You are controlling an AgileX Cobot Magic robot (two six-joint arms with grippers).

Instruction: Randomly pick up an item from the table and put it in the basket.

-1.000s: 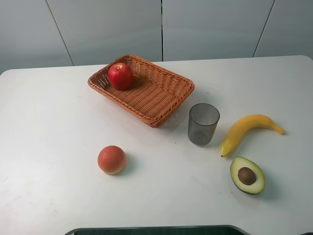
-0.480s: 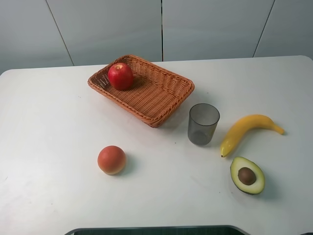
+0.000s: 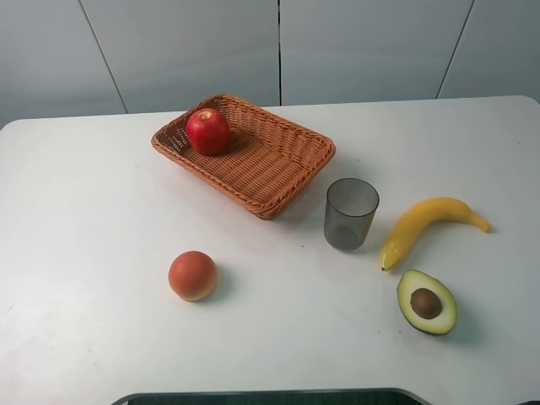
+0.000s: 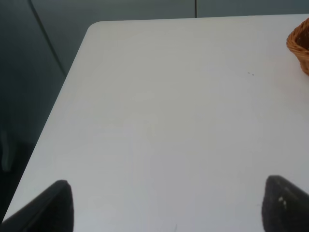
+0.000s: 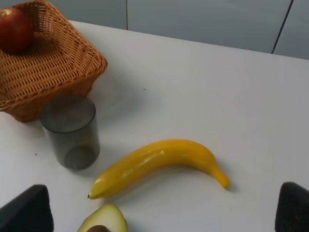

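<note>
The red apple (image 3: 207, 131) lies inside the orange-brown wicker basket (image 3: 270, 169), at its far left corner, on the white table (image 3: 101, 219). It also shows in the right wrist view (image 5: 14, 30) in the basket (image 5: 53, 67). No arm shows in the exterior high view. My left gripper (image 4: 166, 208) is open and empty over bare table near its left edge, with only a basket corner (image 4: 300, 46) in view. My right gripper (image 5: 159, 212) is open and empty above the banana area.
A grey translucent cup (image 3: 350, 213) stands right of the basket. A yellow banana (image 3: 426, 224) and a halved avocado (image 3: 426, 301) lie at the right. An orange-pink round fruit (image 3: 192, 275) lies at the front left. The table's left edge (image 4: 63, 96) drops off.
</note>
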